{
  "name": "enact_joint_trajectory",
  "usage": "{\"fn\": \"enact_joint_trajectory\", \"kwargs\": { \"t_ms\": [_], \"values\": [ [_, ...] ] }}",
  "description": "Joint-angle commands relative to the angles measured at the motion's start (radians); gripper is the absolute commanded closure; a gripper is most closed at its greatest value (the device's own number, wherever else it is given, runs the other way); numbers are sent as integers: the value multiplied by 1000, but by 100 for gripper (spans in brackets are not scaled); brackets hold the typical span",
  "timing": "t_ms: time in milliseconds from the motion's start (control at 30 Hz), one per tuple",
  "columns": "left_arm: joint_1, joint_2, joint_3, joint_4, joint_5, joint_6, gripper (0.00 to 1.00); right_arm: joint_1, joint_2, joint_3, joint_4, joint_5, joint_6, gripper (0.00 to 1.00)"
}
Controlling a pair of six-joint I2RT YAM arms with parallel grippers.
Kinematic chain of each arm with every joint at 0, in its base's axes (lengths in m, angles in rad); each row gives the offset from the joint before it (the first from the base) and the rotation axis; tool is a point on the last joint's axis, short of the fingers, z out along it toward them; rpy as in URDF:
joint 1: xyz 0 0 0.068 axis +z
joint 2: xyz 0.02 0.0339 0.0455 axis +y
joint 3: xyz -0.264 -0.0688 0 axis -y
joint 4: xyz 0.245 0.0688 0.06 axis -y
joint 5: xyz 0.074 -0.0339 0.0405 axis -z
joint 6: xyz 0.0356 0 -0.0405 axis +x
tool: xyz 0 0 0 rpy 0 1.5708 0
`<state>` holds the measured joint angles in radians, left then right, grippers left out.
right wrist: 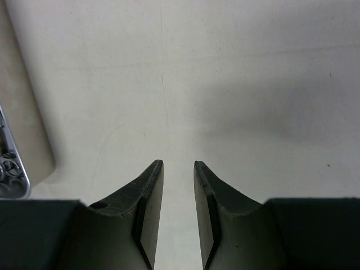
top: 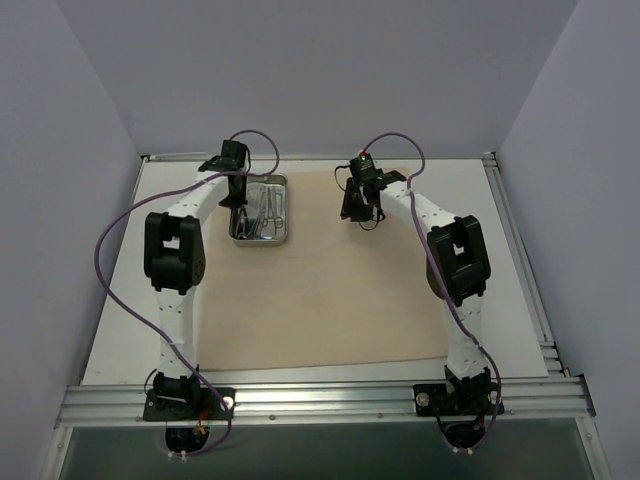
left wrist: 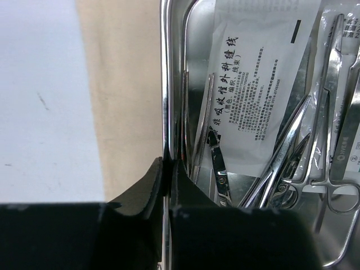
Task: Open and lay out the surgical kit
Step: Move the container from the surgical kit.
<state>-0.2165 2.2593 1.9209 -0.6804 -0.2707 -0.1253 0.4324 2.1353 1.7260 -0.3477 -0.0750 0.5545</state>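
Observation:
The surgical kit lies opened out: its beige cloth (top: 330,290) is spread flat on the table, with the steel tray (top: 288,212) on its far left part. My left gripper (left wrist: 167,163) is shut on the tray's left rim (left wrist: 165,84), one finger outside the wall and one inside. In the tray lie a clear printed packet (left wrist: 253,84), scissor-handled instruments (left wrist: 329,112) and thin tweezers (left wrist: 201,129). My right gripper (right wrist: 178,163) hangs open over bare cloth (right wrist: 225,84), to the right of the tray (right wrist: 12,180), with nothing between its fingers.
The white table (left wrist: 39,84) shows beyond the cloth's left edge. Grey walls close in the back and both sides. A metal rail (top: 320,400) with the arm bases runs along the near edge.

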Motion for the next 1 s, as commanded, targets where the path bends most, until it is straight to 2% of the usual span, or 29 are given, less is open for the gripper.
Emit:
{"fn": "enact_joint_trajectory", "kwargs": {
  "t_ms": [0, 367, 700, 767, 967],
  "values": [
    [48, -60, 1, 53, -93, 38, 98, -7, -72, -13, -19, 26, -5, 75],
    [120, -32, 12, 85, -58, 161, 98, -7, -75, -19, -28, 32, -5, 75],
    [118, 12, 56, 47, 28, 141, 96, -7, -83, -26, -42, 46, -13, 75],
    [115, 34, 81, 12, 25, 125, 93, -7, -83, -29, -43, 47, -13, 75],
    [124, -33, 44, 64, -27, 81, 66, -7, -95, -31, -39, 52, -14, 75]
  ]
}}
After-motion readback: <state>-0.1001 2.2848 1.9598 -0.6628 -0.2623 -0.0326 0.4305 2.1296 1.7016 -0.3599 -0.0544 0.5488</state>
